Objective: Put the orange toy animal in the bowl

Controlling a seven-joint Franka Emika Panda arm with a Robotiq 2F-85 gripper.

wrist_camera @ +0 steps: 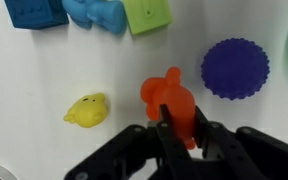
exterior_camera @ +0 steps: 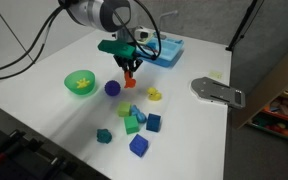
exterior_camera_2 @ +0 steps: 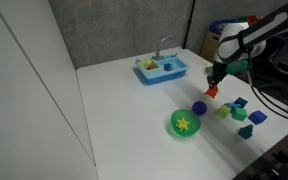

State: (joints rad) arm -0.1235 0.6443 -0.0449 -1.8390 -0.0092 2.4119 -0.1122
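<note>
1. Orange-red toy animal (wrist_camera: 170,98), small and roughly cone-shaped, sits between the black fingers of the gripper (wrist_camera: 181,132) in the wrist view. The jaws are narrowed onto its lower half and grip it.
2. Both exterior views put the toy animal over the white table (exterior_camera: 44,60), between the round bright green bowl (exterior_camera: 68,84) and the rectangular blue tray (exterior_camera: 164,48). It is outside the bowl. It clears the tabletop.
3. Wrist view: the bumpy surface of the purple ball (wrist_camera: 235,68), and a small yellow toy (wrist_camera: 87,110) lying near the toy animal, not touching it.
4. Exterior views only: a yellowish star-like patch (exterior_camera_2: 185,124) inside the bowl, and a flat grey metal piece (exterior_camera: 216,90) near the table edge.
5. Cut off: two coloured blocks (wrist_camera: 147,14) and a light-blue toy figure at the top edge of the wrist view. The bowl shows there only as a green blur at the right edge.
6. The toy animal's lower end is hidden behind the fingers. In the exterior views the gripper is small and blurred.
</note>
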